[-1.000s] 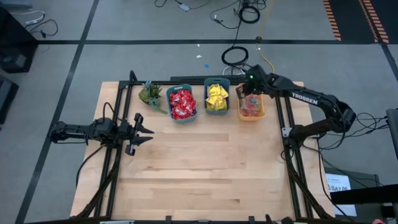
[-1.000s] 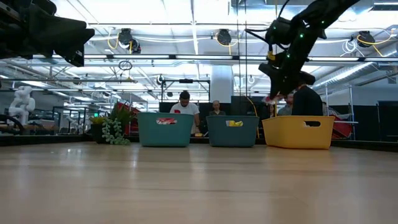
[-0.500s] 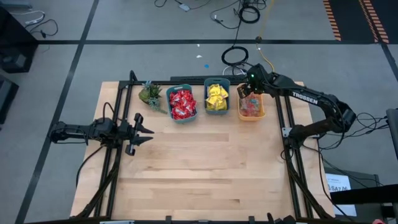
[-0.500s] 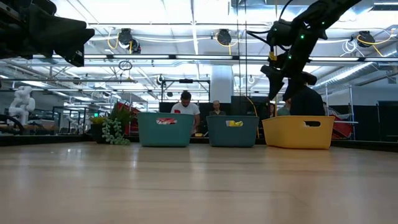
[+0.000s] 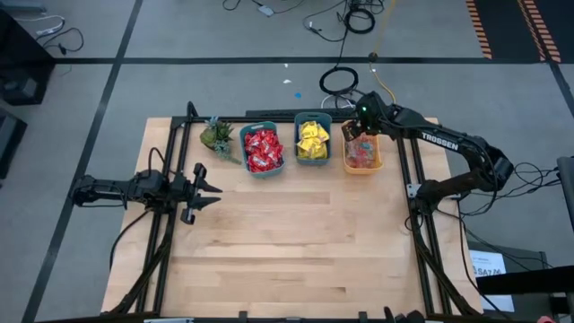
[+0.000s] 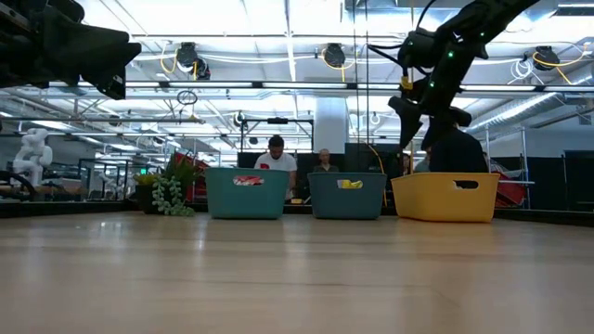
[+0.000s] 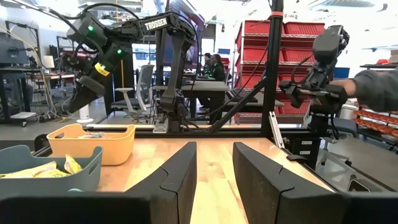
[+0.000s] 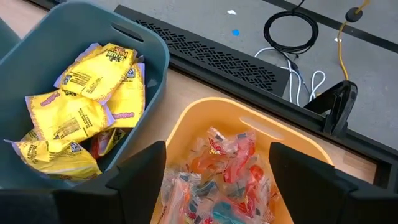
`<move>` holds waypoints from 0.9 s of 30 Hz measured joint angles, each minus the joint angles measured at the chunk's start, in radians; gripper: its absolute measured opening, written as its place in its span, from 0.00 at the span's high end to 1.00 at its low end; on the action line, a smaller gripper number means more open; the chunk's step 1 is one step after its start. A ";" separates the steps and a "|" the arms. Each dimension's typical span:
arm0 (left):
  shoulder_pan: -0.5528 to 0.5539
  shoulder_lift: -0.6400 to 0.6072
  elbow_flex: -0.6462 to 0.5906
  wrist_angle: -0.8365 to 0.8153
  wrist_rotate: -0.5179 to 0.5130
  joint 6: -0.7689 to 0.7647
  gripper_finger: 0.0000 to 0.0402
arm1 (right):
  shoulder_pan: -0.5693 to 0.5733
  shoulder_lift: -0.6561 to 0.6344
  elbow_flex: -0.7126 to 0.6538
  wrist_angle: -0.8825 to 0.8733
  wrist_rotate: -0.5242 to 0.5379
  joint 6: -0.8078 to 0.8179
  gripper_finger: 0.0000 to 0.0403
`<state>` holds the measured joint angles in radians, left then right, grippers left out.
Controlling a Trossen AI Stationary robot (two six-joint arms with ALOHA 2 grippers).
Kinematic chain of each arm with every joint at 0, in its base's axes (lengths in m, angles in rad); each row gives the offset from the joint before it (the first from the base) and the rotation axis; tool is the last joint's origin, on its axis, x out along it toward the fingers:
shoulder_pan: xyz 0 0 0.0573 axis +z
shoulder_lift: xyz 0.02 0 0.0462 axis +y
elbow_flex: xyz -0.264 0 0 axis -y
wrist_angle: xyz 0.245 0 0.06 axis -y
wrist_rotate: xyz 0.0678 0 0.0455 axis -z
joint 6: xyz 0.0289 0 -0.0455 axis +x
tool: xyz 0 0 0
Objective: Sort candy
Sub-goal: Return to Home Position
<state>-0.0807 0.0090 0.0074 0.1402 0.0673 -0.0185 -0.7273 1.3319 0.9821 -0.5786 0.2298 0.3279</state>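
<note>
The right gripper (image 8: 217,149) hangs over the yellow bin (image 8: 255,118) at the far edge of the table (image 5: 287,242), fingers apart and empty. The left gripper (image 7: 214,152) waits at the table's left edge, fingers apart too. Red packets (image 5: 263,149) fill the left teal bin (image 5: 262,174), yellow packets (image 8: 81,112) the middle teal bin (image 8: 157,68), and small mixed sweets (image 8: 224,177) lie in the yellow bin.

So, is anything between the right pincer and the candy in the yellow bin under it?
Nothing visible. The right pincer hangs open and empty above the yellow bin, with the twist-wrapped candy below it in plain sight. The left pincer waits open at the left edge of the table, far off.
</note>
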 joint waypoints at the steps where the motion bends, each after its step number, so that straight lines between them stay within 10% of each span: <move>1: 0.000 0.000 0.000 0.000 0.000 0.000 0.72 | 0.000 0.000 0.000 0.010 0.000 0.006 0.31; 27: 0.000 0.000 0.000 0.000 0.000 0.000 0.72 | 0.550 0.209 0.000 0.457 -0.028 -0.032 0.31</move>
<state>-0.0810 0.0093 0.0077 0.1402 0.0673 -0.0185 -0.1771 1.5410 0.9825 -0.1214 0.2014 0.2962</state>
